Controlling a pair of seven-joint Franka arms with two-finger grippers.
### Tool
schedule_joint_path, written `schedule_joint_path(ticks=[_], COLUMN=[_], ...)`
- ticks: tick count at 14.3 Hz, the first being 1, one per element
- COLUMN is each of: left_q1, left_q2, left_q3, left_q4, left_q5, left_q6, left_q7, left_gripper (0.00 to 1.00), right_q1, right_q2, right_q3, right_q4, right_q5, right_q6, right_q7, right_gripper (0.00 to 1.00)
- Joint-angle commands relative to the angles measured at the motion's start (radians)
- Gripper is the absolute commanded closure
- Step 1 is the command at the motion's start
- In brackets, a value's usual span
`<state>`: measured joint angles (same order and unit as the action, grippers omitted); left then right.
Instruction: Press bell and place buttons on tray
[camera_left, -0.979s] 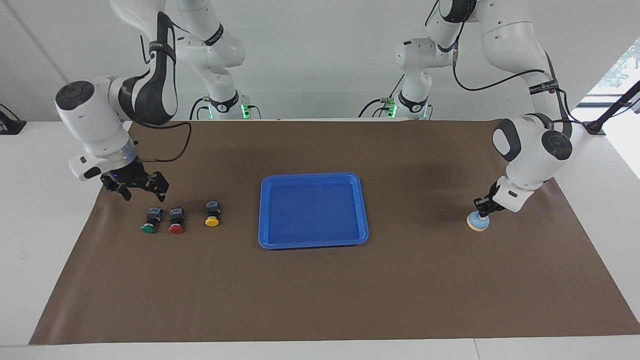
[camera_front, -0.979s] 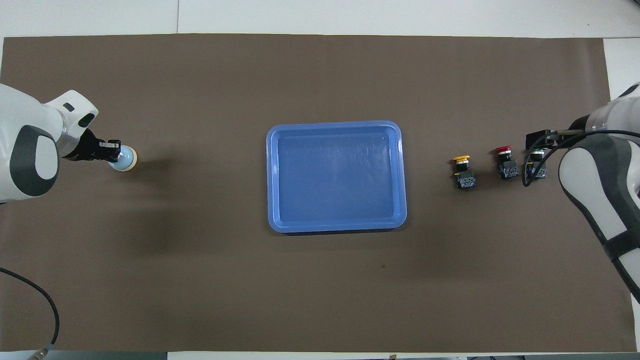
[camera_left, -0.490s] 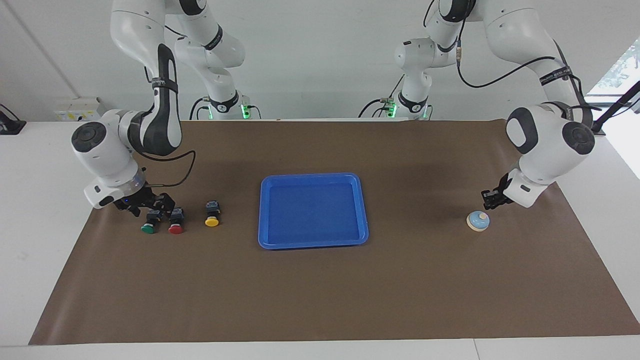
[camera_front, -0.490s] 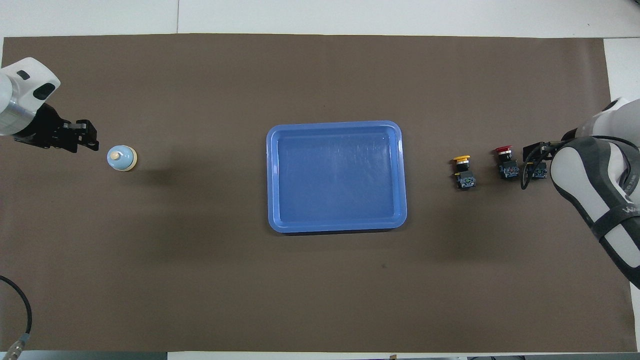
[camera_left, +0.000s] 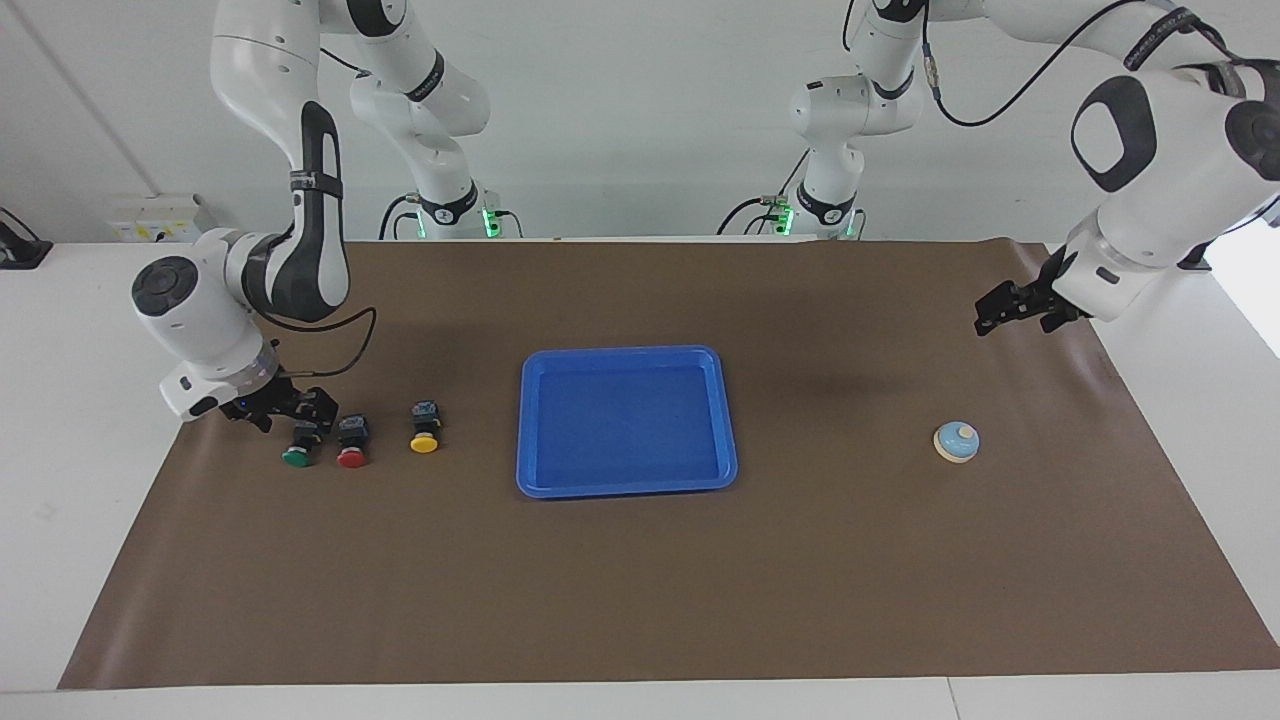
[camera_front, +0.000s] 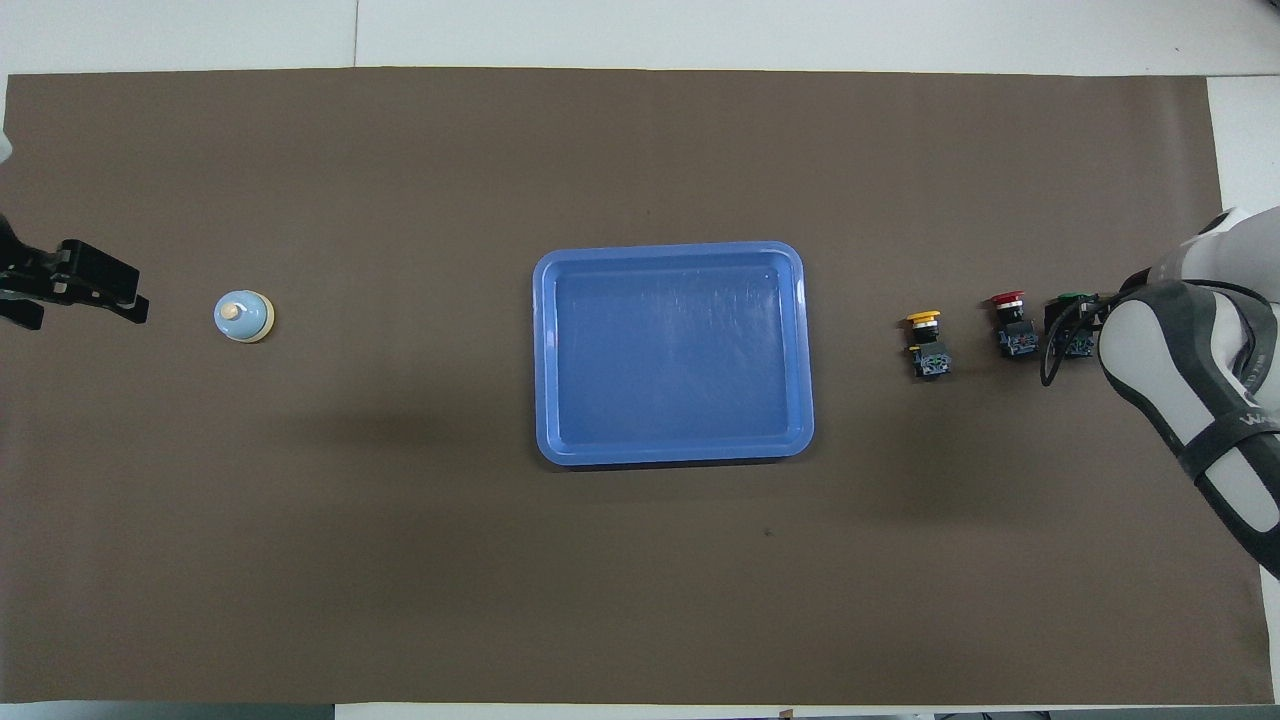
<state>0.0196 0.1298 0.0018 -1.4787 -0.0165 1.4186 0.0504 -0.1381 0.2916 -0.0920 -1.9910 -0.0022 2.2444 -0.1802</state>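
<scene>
The light blue bell (camera_left: 956, 441) (camera_front: 243, 316) stands alone toward the left arm's end of the table. My left gripper (camera_left: 1010, 312) (camera_front: 80, 310) hangs open in the air off to the side of it, holding nothing. The blue tray (camera_left: 627, 488) (camera_front: 545, 350) lies bare mid-table. Toward the right arm's end, the green button (camera_left: 295, 457) (camera_front: 1068, 298), red button (camera_left: 351, 458) (camera_front: 1007, 298) and yellow button (camera_left: 424, 443) (camera_front: 922, 319) lie in a row. My right gripper (camera_left: 295, 418) (camera_front: 1072, 330) is down at the green button, open, with its fingers on either side of the black body.
A brown mat (camera_left: 640, 580) covers most of the white table. The red button lies close beside the green one, and the yellow one lies a little apart, toward the tray.
My left gripper has lifted off the bell, opened and swung up and away from it. My right gripper has come down from above the buttons onto the green one.
</scene>
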Motion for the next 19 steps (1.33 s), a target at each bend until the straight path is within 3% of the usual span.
schedule_joint_path(ticks=[1,3,5,8,10,12,14,16,19], left_q1=[-0.007,-0.009,-0.012,-0.015,-0.015,-0.013,-0.010,-0.001,-0.009], left_q2=[-0.059,-0.071,-0.073,-0.104,-0.102,-0.104,-0.121,-0.124,-0.125], left_q3=[0.000,0.000,-0.005,-0.020,-0.022,-0.022,-0.020,-0.019,-0.017], left_q4=[0.005,0.005,0.006,0.000,0.006,0.006,-0.017,-0.046,-0.087], left_q5=[0.004,-0.013,-0.008,0.000,-0.002,-0.003,-0.005,-0.003,0.015], left_q6=[-0.056,-0.055,-0.084,-0.087,-0.092,-0.081,-0.034,0.049,0.074], left_q7=[-0.027,-0.069,-0.069,-0.057,-0.052,-0.052,-0.050,-0.040,-0.035], left_gripper=[0.00,0.00,0.00,0.00,0.00,0.00,0.00,0.00,0.00], right_q1=[-0.009,-0.017,-0.020,-0.020,-0.020,-0.003,0.072,0.164,0.334], right_q2=[0.001,0.001,0.001,0.001,0.001,-0.006,-0.008,-0.006,-0.006], right_q3=[0.008,0.008,0.008,0.008,0.008,0.012,0.029,0.031,0.031], right_q4=[-0.035,-0.054,-0.065,-0.089,-0.077,-0.020,0.117,0.208,0.210], right_q5=[0.004,0.004,0.004,0.007,0.007,0.007,0.007,0.005,0.007], right_q6=[0.046,0.069,0.087,0.122,0.113,0.056,-0.122,-0.234,-0.243], right_q7=[-0.015,-0.016,-0.034,-0.036,-0.038,-0.038,-0.019,0.155,0.406], right_gripper=[0.02,0.06,0.20,0.63,0.98,1.00,1.00,1.00,1.00])
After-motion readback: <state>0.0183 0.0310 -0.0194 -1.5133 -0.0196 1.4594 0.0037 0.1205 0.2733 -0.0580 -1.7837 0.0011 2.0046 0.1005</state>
